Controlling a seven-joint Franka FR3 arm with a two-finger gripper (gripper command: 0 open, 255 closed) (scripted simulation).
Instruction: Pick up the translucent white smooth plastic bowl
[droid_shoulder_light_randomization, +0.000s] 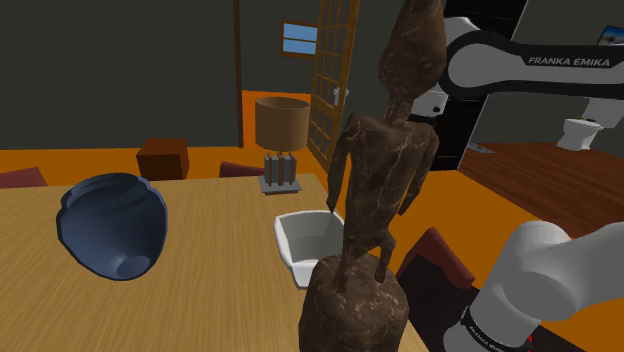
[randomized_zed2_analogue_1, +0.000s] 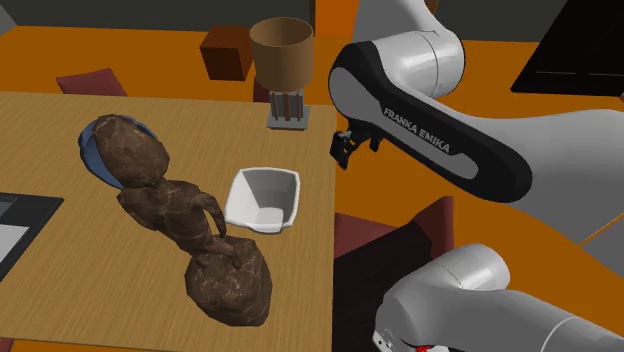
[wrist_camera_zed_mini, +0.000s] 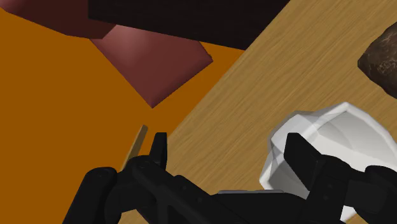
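Risk: spread jaws, seemingly offset from the white bowl (wrist_camera_zed_mini: 337, 137), may clip its rim, shoving it against the statue (droid_shoulder_light_randomization: 385, 160).

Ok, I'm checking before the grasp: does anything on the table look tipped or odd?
The blue pot seems tipped onto its side on the wooden table, not upright. The white bowl sits upright beside the standing brown figure. Nothing looks spilled.
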